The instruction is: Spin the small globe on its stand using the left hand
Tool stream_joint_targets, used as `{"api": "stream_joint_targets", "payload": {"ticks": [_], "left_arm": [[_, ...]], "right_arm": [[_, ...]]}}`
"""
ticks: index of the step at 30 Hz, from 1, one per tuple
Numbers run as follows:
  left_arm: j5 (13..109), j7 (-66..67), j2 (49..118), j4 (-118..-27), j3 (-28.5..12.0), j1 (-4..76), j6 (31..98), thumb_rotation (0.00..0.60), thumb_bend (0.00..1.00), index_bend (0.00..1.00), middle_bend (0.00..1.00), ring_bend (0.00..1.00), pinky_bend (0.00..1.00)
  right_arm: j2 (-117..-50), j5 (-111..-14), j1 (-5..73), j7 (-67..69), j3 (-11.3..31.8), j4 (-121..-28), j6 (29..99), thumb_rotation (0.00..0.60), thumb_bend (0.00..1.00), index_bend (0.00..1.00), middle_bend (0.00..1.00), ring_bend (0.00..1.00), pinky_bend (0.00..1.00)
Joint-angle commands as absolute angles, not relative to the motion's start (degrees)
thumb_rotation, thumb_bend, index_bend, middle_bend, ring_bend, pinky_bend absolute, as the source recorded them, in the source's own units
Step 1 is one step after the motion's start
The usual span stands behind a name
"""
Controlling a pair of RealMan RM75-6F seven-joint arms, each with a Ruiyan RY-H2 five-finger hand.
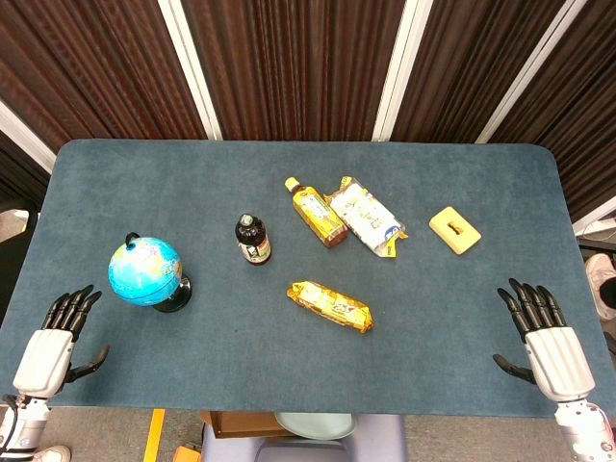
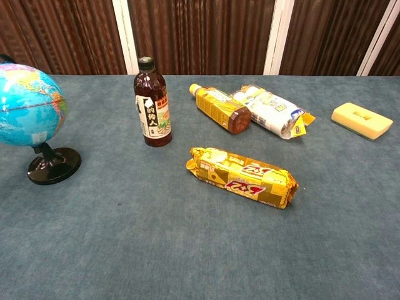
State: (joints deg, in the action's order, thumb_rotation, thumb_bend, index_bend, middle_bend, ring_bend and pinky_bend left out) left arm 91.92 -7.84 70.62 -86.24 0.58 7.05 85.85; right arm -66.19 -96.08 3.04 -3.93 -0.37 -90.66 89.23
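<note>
You have not begun the spin yet: your left hand (image 1: 53, 342) hovers above the near left edge of the blue felt-covered table (image 1: 241, 327), fingers spread apart and holding nothing. The small blue plastic globe on its black round stand (image 1: 146, 273) stands upright just ahead of that hand and slightly to its right, apart from the fingertips. By my reading, the whole task is still ahead of you: reach forward, touch the sphere, brush it round.

Your right hand (image 1: 544, 337) hovers far off to the right at the same near edge, likewise spread and empty.

Only the head view shows either hand; the chest view shows neither. What the chest view adds is the globe's tilted axis and base, and the label of the dark upright glass bottle (image 2: 152, 103) beyond it.
</note>
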Motion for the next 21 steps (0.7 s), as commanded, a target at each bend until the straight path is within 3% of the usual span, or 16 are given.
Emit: {"api": "stream_joint_targets", "payload": {"ticks": [1,6,11,21], "left_arm": [[92.33,-7.84,71.11,-85.97,0.51,7.02,86.38,0.600,0.37,0.00,0.00,0.00,0.00],[93.29,-13.33,74.35,-85.44,-0.34,6.78,89.15,0.600,0.37,0.00,0.00,0.00,0.00],[89.20,-16.83,78.42,-86.78,-4.24,7.67,89.30,0.600,0.37,0.00,0.00,0.00,0.00],[89.84,-9.61,83.45,-90.29,-9.16,12.07,89.64,0.600,0.35,0.00,0.00,0.00,0.00]], "right_arm": [[-66.10,-96.16,3.03,-3.82,-0.47,-90.81,89.19,0.600,0.06,0.00,0.00,0.00,0.00],[-65.54,-97.02,2.83,-2.86,-0.82,-91.16,89.86,0.600,0.06,0.00,0.00,0.00,0.00],[-64.85,-97.43,2.82,-1.37,-1.04,-91.20,90.03,0.600,0.06,0.00,0.00,0.00,0.00],[-63.64,-98.37,3.20,0.99,-1.63,-91.36,89.61,0.600,0.07,0.00,0.00,0.00,0.00]]}}
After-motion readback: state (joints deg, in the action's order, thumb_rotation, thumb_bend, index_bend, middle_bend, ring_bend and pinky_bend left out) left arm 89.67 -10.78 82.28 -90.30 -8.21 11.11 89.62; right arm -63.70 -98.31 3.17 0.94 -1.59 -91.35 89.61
